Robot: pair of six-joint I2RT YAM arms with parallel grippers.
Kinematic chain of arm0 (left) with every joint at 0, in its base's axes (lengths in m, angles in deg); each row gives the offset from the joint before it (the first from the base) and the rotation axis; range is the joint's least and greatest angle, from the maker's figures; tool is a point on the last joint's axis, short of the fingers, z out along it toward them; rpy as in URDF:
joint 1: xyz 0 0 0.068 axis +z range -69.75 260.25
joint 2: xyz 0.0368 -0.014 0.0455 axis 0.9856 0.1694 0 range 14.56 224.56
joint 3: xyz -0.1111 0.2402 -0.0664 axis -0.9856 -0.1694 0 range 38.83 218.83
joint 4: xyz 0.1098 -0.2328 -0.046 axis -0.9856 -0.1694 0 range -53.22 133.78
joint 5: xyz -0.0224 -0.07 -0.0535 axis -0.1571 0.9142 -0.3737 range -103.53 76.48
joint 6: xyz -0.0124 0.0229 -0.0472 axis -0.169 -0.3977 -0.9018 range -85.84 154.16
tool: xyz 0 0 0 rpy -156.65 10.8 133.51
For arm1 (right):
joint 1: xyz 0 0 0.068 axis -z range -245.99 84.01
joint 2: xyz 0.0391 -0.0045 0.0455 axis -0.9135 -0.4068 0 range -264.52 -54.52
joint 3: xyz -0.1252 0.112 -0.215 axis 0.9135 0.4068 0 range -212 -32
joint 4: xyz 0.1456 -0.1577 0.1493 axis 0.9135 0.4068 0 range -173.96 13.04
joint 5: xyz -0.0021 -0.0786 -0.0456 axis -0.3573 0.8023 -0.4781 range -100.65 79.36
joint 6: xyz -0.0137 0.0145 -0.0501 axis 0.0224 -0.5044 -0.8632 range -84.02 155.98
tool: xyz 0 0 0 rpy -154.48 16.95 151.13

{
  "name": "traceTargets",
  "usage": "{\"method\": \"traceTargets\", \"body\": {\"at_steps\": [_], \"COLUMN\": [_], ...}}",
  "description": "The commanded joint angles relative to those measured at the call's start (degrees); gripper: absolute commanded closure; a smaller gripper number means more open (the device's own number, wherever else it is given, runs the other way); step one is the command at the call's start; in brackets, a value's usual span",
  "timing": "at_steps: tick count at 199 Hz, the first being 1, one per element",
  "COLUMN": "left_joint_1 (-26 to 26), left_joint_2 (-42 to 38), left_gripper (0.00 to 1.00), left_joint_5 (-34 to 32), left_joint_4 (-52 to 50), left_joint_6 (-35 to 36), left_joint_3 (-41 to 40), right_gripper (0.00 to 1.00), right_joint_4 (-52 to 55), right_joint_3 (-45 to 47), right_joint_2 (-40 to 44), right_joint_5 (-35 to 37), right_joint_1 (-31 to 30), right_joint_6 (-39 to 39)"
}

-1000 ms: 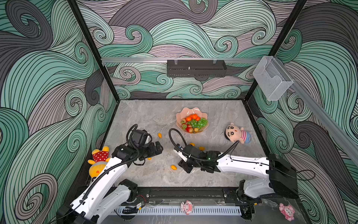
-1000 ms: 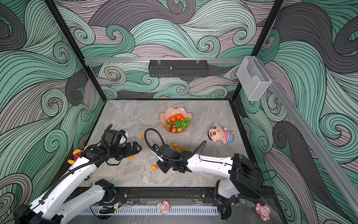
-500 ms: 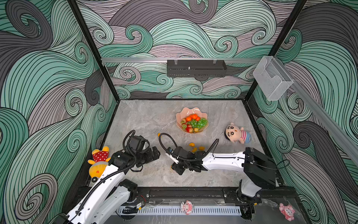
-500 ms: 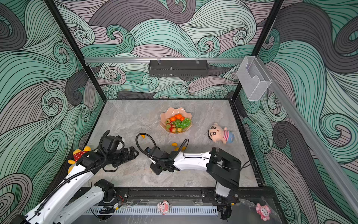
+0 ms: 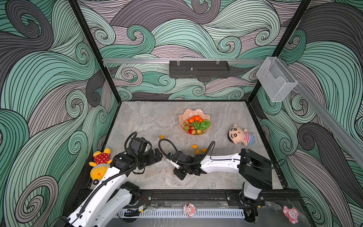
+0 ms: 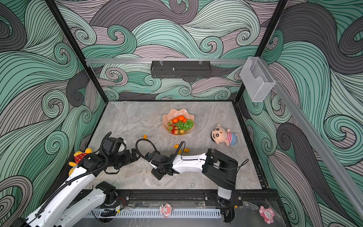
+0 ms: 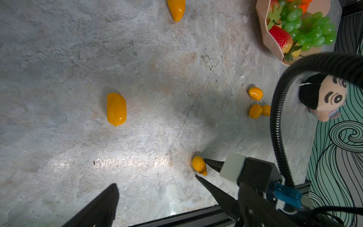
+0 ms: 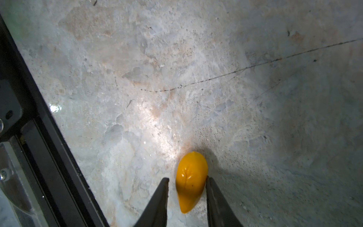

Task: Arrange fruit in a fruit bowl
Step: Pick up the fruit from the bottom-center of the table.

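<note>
Marble tabletop [image 8: 137, 78]: yellow fruit [image 8: 191, 180] lengthwise between right pincer [image 8: 187, 178] jaws.

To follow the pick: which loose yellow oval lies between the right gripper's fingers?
The single oval nearest the robot's base, at the right gripper; the trio lies farther back.

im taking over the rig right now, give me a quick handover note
Left gripper: open, empty, beside the right one.
Right gripper: down at the table, jaws either side of a yellow-orange oval; one finger touches it, a gap shows at the other, not lifted.
Done: fruit bowl holds tangerines, grape bunch, strawberries.
Left: that oval, plus five loose ovals on the table: a cluster of three, a lone oval, and a larger-looking oval below the left wrist.
</note>
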State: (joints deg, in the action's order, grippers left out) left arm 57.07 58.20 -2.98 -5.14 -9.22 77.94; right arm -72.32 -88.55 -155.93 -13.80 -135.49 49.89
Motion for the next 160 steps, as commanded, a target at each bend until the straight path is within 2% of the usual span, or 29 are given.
{"method": "traceTargets", "body": {"at_steps": [1,95,160], "left_joint_1": [-0.3,-0.3,-0.3], "left_joint_2": [-0.5,-0.7,-0.3], "left_gripper": [0.02,0.02,0.02], "left_joint_5": [-0.6,-0.7,-0.9], "left_joint_4": [-0.9,-0.7,0.4], "left_joint_6": [-0.6,-0.6,-0.1], "left_joint_3": [0.1,-0.1,0.0], "right_gripper": [0.69,0.71,0.80], "right_joint_4": [1.5,1.9,1.8], "right_joint_3": [-1.5,-1.8,-0.7], "right_joint_2": [-1.5,-3.1,-1.7], "right_joint_5": [1.8,3.0,3.9], "right_joint_1": [-0.3,-0.6,-0.6], "right_joint_6": [0.1,0.5,1.1]}}
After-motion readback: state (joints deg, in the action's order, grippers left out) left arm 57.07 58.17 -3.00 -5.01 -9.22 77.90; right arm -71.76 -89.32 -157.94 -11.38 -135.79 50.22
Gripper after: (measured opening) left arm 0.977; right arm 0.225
